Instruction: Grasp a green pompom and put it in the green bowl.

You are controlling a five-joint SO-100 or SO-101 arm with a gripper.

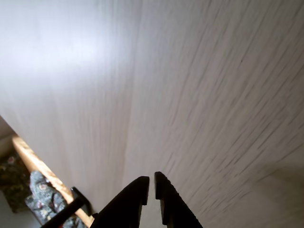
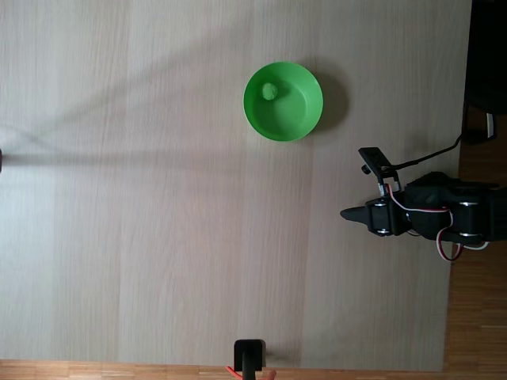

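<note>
Already the green pompom (image 2: 270,92) lies inside the green bowl (image 2: 303,125), toward its ten o'clock wall in the fixed view, so the placing step looks done. The gripper (image 1: 152,183) holds nothing, its two black tips nearly together with a thin gap over bare table (image 1: 199,85). The arm (image 2: 420,215) sits folded at about four o'clock from the bowl; nothing more seems called for than resting there.

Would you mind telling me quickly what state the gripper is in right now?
Gripper: closed, its fingers nearly touching with nothing between them; the green pompom already lies in the green bowl.
</note>
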